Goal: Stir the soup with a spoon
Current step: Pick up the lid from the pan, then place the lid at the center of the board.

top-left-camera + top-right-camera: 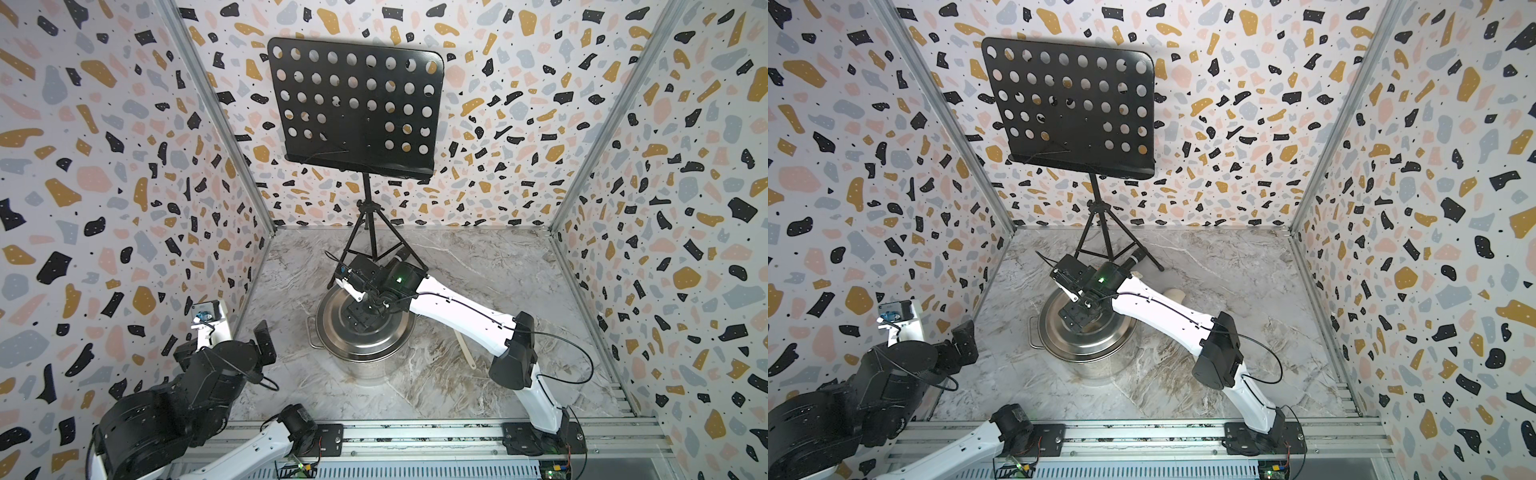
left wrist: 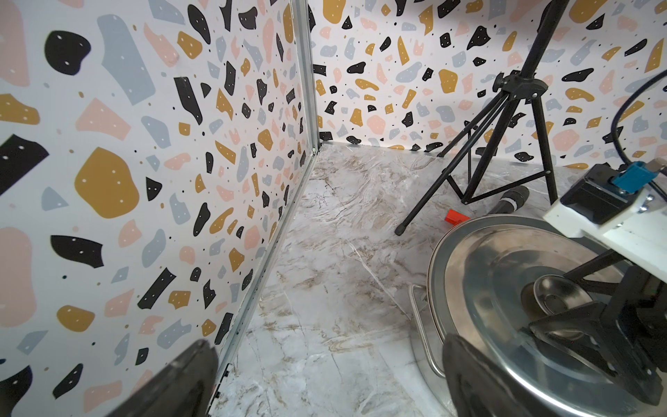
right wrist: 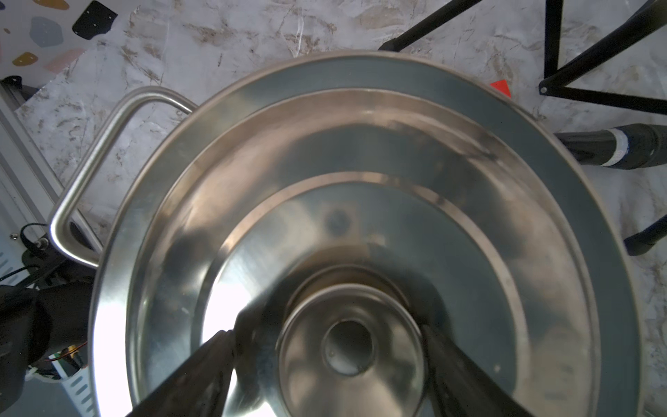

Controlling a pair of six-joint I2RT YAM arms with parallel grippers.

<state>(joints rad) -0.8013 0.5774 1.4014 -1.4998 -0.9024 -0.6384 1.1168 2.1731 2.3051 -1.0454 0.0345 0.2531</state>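
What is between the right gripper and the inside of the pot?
The steel lid, seated on the pot; the right wrist view shows the right gripper open astride the lid's knob.

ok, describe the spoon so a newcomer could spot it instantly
Find the big steel pot with its lid on, mid-table in front of the black music stand. On the marble beside it, toward the right arm, the spoon lies flat, partly hidden under that arm. Cream-coloured with a thin straight handle, it differs from the black microphone by the stand's legs.
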